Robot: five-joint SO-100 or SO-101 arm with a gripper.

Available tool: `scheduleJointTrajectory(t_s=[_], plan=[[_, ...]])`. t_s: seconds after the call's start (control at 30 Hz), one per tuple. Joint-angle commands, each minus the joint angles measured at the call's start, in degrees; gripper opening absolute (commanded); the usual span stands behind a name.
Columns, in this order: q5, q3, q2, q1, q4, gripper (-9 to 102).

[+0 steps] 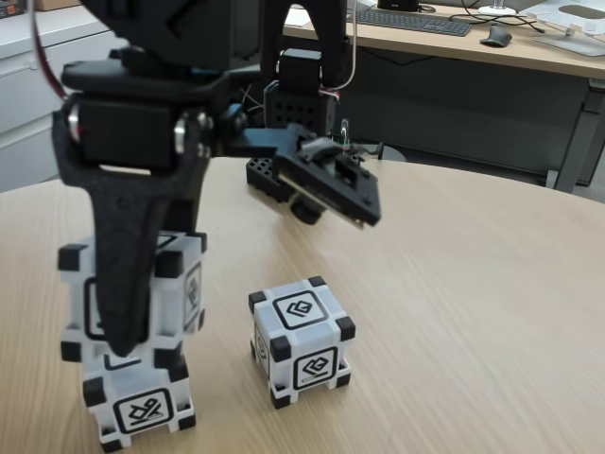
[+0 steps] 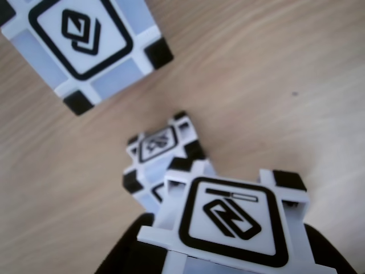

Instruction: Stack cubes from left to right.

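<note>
At the left of the fixed view, an upper cube (image 1: 184, 284) sits on or just above a lower cube (image 1: 142, 409), shifted slightly back and not squarely aligned with it. My gripper (image 1: 132, 322) is shut on the upper cube, and one black finger (image 1: 118, 284) covers its front face. In the other view this held cube (image 2: 228, 217) fills the bottom, with black fingers (image 2: 122, 257) at its sides. The lower cube (image 2: 161, 145) peeks out beneath it. A third cube (image 1: 301, 340) stands alone on the table to the right, and appears at the top left of the other view (image 2: 80, 40).
The round wooden table (image 1: 473, 284) has bare room to the right of the lone cube. Behind it stands a desk (image 1: 529, 52) with a keyboard (image 1: 411, 19) and a mouse (image 1: 495, 36). The arm's black body (image 1: 189, 57) looms over the left.
</note>
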Motion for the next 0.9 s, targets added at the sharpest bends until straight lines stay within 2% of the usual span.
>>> scheduleJointTrajectory(t_s=[0.0,0.2,0.87], plan=[[0.9,1.6,1.4,0.4,0.4,0],[0.4,6.7,1.4,-0.1,0.2,0],[-2.5,5.8,1.8,-0.1,0.3,0]])
